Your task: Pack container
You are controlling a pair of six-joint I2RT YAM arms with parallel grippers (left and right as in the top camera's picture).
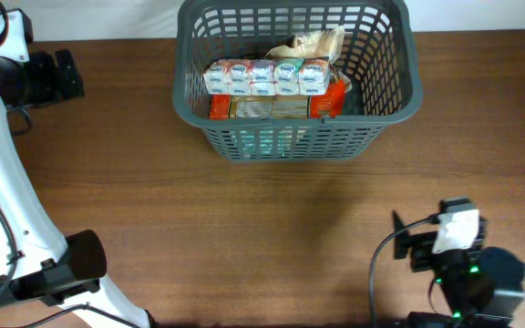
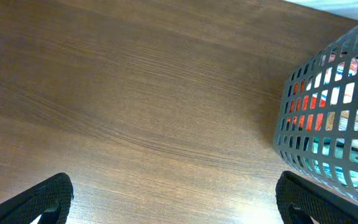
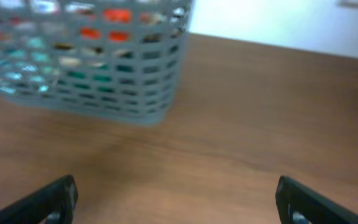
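Observation:
The dark grey lattice container [image 1: 408, 64] stands at the far middle of the table. It holds a row of small white cartons [image 1: 264, 77], an orange pack [image 1: 337, 96] and a tan bag [image 1: 315, 43]. My left gripper [image 1: 71, 75] is open and empty at the far left, well apart from the container. In the left wrist view its jaws [image 2: 176, 205] are wide apart over bare wood, with the container [image 2: 328, 118] at the right. My right gripper [image 1: 397, 235] is open and empty near the front right. Its wrist view shows spread jaws [image 3: 176, 202] and the container [image 3: 92, 68] ahead to the left.
The brown wooden table [image 1: 244, 237] runs between the container and both arms. A white wall [image 3: 278, 25] lies behind the table's far edge. The left arm's white links [image 1: 7, 200] run along the left side.

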